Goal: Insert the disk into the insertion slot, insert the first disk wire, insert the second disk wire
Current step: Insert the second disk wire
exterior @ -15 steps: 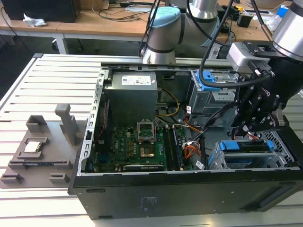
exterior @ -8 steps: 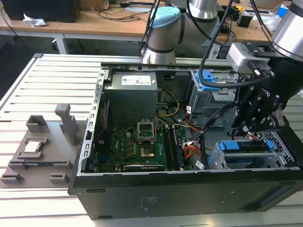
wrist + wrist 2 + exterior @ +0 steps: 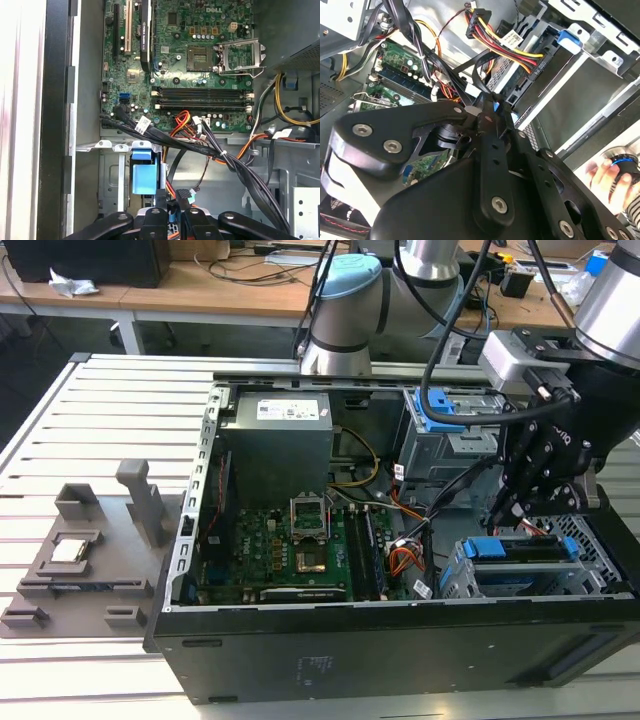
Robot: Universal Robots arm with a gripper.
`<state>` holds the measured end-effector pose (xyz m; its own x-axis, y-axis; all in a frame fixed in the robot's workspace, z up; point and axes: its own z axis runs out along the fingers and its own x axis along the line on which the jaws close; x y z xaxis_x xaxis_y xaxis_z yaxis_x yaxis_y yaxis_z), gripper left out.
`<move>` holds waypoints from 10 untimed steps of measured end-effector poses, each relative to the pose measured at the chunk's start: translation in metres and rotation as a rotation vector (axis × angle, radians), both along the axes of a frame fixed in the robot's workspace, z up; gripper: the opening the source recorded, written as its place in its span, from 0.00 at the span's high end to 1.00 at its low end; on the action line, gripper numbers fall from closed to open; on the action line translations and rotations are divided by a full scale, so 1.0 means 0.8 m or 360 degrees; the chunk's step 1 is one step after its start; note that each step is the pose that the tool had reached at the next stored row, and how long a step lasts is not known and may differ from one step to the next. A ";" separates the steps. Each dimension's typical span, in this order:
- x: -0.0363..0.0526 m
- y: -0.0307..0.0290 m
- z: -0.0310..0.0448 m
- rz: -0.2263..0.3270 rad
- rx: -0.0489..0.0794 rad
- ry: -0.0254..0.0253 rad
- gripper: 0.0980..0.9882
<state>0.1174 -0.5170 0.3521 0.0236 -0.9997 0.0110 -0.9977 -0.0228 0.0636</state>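
Looks like a robotics lab or electronics workshop: open computer case (image 3: 400, 640) on a slatted metal table (image 3: 100, 430), grey plastic fixtures (image 3: 90, 550) beside, wooden desks (image 3: 200, 290) with cables behind, robot arm (image 3: 350, 310) mounted at the table edge.

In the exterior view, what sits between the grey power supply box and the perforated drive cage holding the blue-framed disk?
In the exterior view, the green motherboard and a bundle of orange and black cables lie between the grey power supply box and the perforated grey drive cage.
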 end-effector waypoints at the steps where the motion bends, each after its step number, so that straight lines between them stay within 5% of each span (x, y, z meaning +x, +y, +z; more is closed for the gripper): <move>1: 0.000 0.0000 0.0000 0.0000 -0.0001 0.00001 0.89; 10: 0.000 -0.0043 0.0001 0.0000 -0.0008 0.00000 0.80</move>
